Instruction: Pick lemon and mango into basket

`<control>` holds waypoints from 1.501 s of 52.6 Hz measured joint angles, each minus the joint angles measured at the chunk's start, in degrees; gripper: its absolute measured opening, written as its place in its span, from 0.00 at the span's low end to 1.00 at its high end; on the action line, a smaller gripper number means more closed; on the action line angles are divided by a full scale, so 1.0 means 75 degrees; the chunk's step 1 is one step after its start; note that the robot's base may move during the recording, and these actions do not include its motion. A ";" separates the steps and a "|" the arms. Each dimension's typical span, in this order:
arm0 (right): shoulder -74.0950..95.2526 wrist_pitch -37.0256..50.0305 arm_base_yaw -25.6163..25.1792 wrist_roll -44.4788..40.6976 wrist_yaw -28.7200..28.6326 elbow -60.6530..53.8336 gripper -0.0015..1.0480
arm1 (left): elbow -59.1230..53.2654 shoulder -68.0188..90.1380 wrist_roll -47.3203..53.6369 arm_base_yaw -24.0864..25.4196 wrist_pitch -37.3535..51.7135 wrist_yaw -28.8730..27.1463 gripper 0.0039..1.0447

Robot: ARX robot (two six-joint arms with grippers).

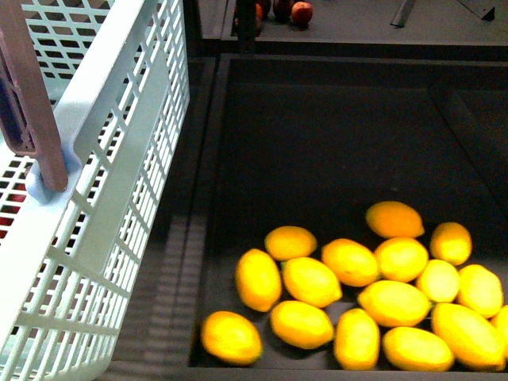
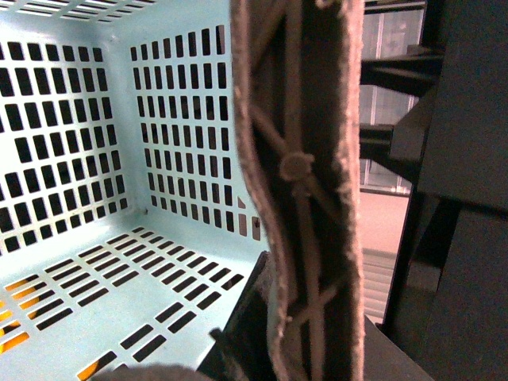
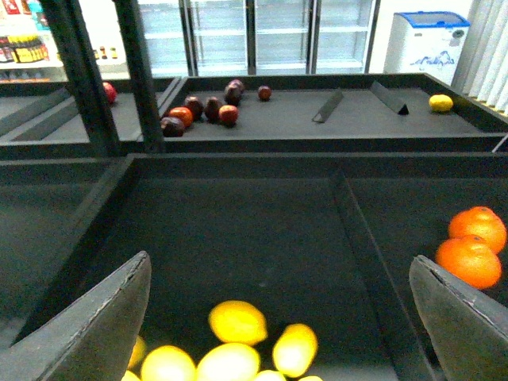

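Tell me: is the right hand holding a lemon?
No, the right hand is open, its fingers apart above the lemons.

Teal basket [image 1: 103, 95] of smooth slotted plastic, lemons [image 1: 309, 282] smooth-skinned and glossy, bin [image 1: 317, 143] matt dark

Bare dark bin floor [image 1: 333, 135] open behind the lemon pile [image 1: 393, 302], basket wall [image 1: 111, 79] rising close on the left, low ridge [image 3: 361, 238] dividing lemons from oranges [image 3: 474, 246].
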 joint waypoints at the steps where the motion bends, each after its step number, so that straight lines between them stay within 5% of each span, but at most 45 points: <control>1: -0.0003 -0.0003 -0.0003 0.0003 -0.0009 0.0000 0.92 | 0.0000 0.0000 0.0003 0.0000 0.0000 -0.0003 0.06; 56: -0.0003 -0.0003 -0.0017 0.0003 -0.0052 -0.0003 0.92 | 0.0000 -0.0015 0.0198 0.0070 0.0000 -0.0236 0.06; 61: -0.0003 -0.0003 -0.0020 0.0003 -0.0023 -0.0003 0.92 | 0.0554 0.0571 0.1702 -0.0041 -0.0950 -0.0219 0.06; 67: -0.0003 -0.0003 -0.0020 0.0003 -0.0026 -0.0003 0.92 | 0.1087 0.1830 0.3864 0.0041 -0.0560 -0.0233 0.06; 79: -0.0003 -0.0003 -0.0017 0.0003 -0.0009 -0.0003 0.92 | 0.2646 0.4170 0.4205 -0.0189 0.0286 0.1131 0.06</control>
